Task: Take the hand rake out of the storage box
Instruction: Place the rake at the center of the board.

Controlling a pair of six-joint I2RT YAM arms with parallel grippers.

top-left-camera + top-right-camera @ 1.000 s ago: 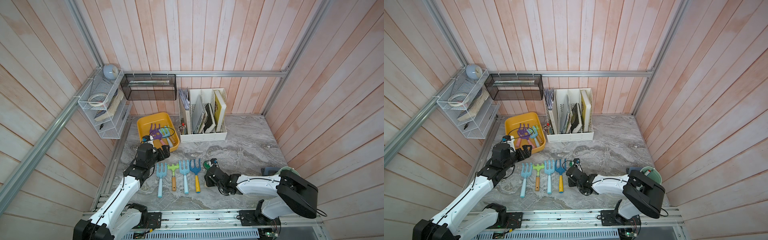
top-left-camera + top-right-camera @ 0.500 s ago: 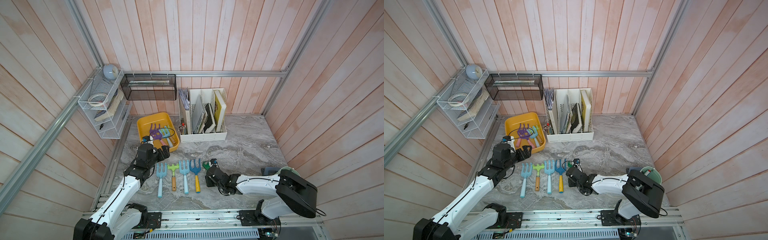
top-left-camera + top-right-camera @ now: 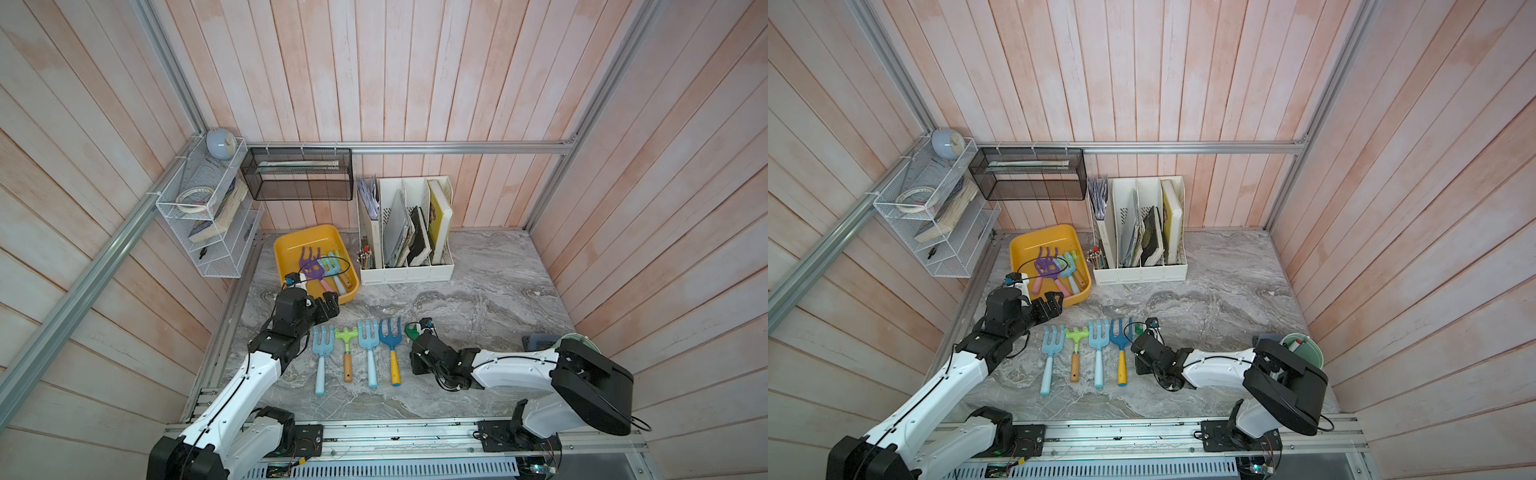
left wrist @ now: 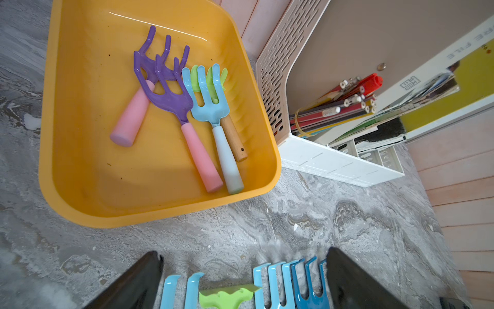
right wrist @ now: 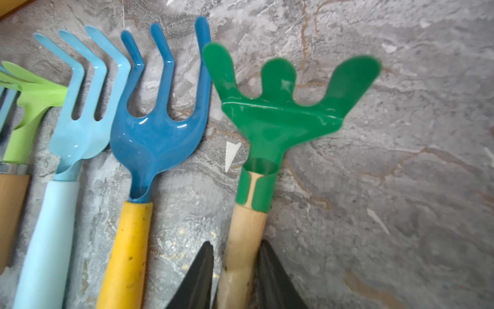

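- Right arm: the jaws of the right gripper (image 5: 235, 242) are drawn in narrow against both sides of the wooden handle of a green rake (image 5: 278, 117). Its head sits just beside the dark blue rake (image 5: 155, 133). The head is blurred, so I cannot tell whether it rests on the surface or hangs clear of it. Judged: it is being placed to extend the line.
- Left arm: the jaws of the left gripper (image 4: 243, 254) stand spread to full width and hold nothing. They hover over the tine ends of the laid-out tools, just short of the near rim of the storage box (image 3: 299, 243). Judged: ready to reach in for another tool.
- Box contents: two purple rakes (image 4: 165, 88), a pale blue rake (image 4: 211, 104) and a lime rake (image 4: 208, 77) lie overlapped inside. They are bunched toward the side nearest the file organizer (image 3: 415, 266), handles pointing at the robot. Judged: the handles are easy to reach.
- Laid out: a row of four rakes (image 3: 368, 338) lies parallel and apart, tines away from the robot.
- Surface (image 3: 478, 299): grey marbled stone, with the box and organizer at the back.
- Room: pale plank walls (image 3: 415, 83) with metal rails. A black mesh basket (image 3: 299, 178) and a white wire rack (image 3: 199, 216) hang on them.
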